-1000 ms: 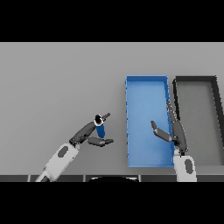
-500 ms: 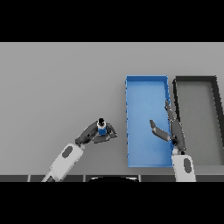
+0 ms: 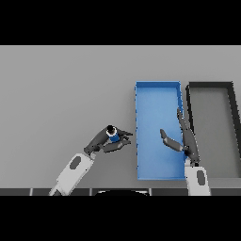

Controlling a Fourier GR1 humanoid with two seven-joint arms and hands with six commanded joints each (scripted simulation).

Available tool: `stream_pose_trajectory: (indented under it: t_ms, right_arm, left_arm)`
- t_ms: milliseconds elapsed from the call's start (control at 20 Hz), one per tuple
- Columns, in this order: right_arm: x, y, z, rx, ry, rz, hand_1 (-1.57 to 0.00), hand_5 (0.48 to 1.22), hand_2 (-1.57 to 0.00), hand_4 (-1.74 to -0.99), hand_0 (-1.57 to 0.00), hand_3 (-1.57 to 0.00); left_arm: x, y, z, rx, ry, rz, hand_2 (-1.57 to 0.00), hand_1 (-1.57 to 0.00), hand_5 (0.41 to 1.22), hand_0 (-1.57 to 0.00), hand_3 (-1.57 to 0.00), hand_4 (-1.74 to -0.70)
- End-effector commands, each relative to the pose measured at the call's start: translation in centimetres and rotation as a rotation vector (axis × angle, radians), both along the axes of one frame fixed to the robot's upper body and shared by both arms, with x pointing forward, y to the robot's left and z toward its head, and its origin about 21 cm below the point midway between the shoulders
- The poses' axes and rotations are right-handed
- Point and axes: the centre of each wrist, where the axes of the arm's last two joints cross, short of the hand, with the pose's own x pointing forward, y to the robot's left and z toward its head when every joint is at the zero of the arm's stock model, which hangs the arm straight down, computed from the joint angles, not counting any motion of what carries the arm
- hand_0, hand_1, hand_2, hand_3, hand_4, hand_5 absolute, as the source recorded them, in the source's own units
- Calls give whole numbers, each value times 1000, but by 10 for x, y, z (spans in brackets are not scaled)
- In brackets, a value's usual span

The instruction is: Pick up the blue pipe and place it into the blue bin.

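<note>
The blue pipe [image 3: 112, 136] is a short blue cylinder with a dark end, held just left of the blue bin [image 3: 141, 101]. My left hand [image 3: 102, 141] has its fingers and thumb curled round the pipe, above the grey table. The blue bin is a long rectangular tray with nothing lying in it. My right hand [image 3: 186, 139] hovers over the bin's right side with straight fingers and the thumb spread, holding nothing.
A dark grey bin [image 3: 231, 113] stands directly to the right of the blue bin, their long walls nearly touching. The grey table [image 3: 61, 89] stretches to the left and back.
My left hand has carried the pipe to the right, closer to the blue bin's left wall. The right hand has barely moved.
</note>
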Motion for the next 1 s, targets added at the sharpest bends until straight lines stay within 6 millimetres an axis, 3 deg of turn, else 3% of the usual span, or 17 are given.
stream_pose_trajectory:
  t_ms: [0, 200, 400, 700, 800, 950]
  right_arm:
    - [2, 1, 2, -15, -4, -3, 1, 638, 1, -1220, 1, 1]
    - [5, -3, 0, -37, 3, -10, 1, 643, 1, -1184, 1, 1]
    - [1, -9, 1, -41, -22, -12, 1, 643, 1, -1158, 1, 1]
    - [-7, -5, 4, -78, -43, -44, 1, 643, 1, -1138, 1, 1]
    - [-13, -4, 5, -102, -45, -79, 1, 643, 1, -1188, 1, 1]
    - [-18, -4, 13, -103, -76, -78, 1, 642, -20, -1187, 1, 1]
  left_arm:
    - [5, -3, 6, -1, 1, 4, -1540, -1535, 1207, -1528, -1539, -1468]
    - [5, -11, 35, -32, -50, -56, -1558, -1556, 1215, -1554, -1558, -1465]
    - [3, -15, 48, -10, -59, -92, -1566, -1565, 1219, -1564, -1566, -1466]
    - [6, -22, 47, 17, -35, -95, -1570, -1569, 1220, -1569, -1570, -1466]
    - [7, -20, 47, 24, -45, -90, -1570, -1570, 1220, -1570, -1570, -1466]
    - [4, -21, 46, 12, -52, -111, -1571, -1570, 1220, -1570, -1571, -1467]
